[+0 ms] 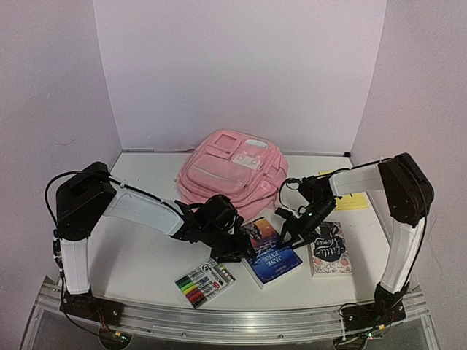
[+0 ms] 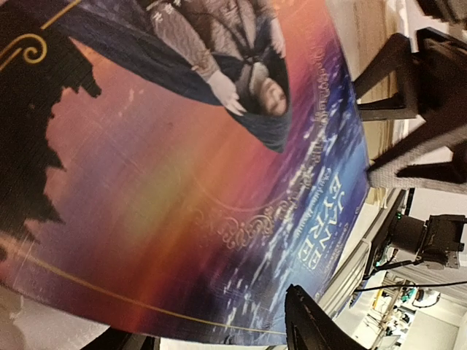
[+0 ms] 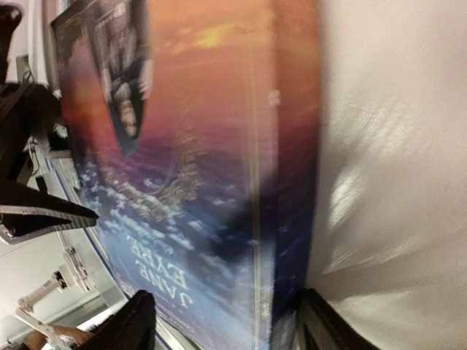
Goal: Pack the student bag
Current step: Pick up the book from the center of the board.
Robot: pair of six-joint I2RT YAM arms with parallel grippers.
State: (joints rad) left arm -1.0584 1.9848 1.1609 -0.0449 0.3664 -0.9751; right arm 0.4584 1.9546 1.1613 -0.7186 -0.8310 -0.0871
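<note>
Books two: blue book, floral book; student bag one. Left tool, right tool astride blue book, grip unclear.

soft pink cloth student bag; glossy paper book cover; matt white table.

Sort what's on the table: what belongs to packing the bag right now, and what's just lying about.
In the job now:
student bag
Jane Eyre book

Lying by, untouched:
marker pack
Little Women book
yellow pad
</note>
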